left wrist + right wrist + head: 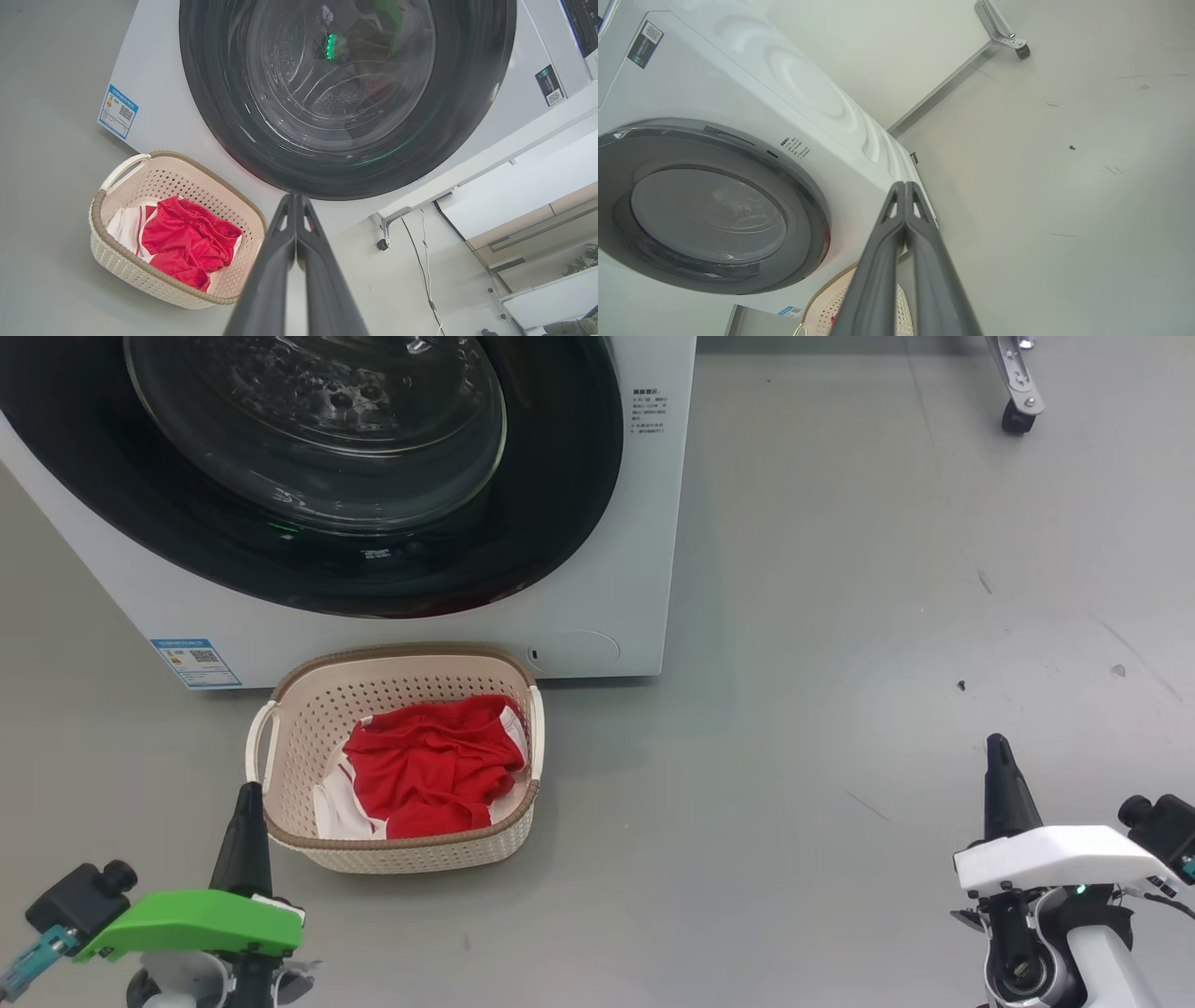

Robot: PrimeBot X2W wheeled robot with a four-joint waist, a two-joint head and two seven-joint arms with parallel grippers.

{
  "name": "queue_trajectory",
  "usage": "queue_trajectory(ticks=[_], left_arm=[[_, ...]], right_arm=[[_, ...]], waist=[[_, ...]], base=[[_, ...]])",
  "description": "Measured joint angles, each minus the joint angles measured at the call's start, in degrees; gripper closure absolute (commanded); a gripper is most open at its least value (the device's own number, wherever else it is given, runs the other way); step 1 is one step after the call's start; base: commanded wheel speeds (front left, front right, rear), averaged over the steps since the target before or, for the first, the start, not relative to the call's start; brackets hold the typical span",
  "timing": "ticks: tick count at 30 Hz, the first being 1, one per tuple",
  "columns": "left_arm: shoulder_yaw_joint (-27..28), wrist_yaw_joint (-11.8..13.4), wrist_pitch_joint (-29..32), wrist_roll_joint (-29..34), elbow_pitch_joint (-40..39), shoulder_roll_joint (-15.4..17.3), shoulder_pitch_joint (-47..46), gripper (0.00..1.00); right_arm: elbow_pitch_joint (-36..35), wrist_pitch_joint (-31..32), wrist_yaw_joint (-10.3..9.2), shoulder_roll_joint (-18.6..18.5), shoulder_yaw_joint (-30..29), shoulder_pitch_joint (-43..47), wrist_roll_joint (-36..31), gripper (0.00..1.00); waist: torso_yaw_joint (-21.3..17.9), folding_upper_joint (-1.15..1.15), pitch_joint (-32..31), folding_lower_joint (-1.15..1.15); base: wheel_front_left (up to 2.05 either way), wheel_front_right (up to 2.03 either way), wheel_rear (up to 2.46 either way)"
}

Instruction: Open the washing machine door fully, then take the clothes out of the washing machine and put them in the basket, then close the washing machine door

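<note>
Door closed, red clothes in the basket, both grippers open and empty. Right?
One slip: the left gripper and right gripper are shut, not open; each wrist view shows its jaws pressed together. The rest stands: washing machine door closed, red clothes in the basket, both grippers empty.

- A pale grey floor [840,616] carries faint scuffs.
- A metal frame leg [1018,378] at the far right ends in a black caster [1016,420].
- A small dark speck [961,685] lies on the floor, well apart from the leg.
- Green plant leaves [584,261] show at the left wrist view's edge.
</note>
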Motion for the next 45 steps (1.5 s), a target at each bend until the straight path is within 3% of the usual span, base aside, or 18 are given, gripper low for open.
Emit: queue_trajectory(ticks=[45], left_arm=[[3.3,0.0,7.8,-30.2,-0.5,0.6,0.1,1.0]], right_arm=[[2.4,7.3,3.02,-2.1,-4.3,0.0,36.1,1.0]], waist=[[1.6,0.0,-4.6,0.0]], base=[[0.0,0.0,0.0]])
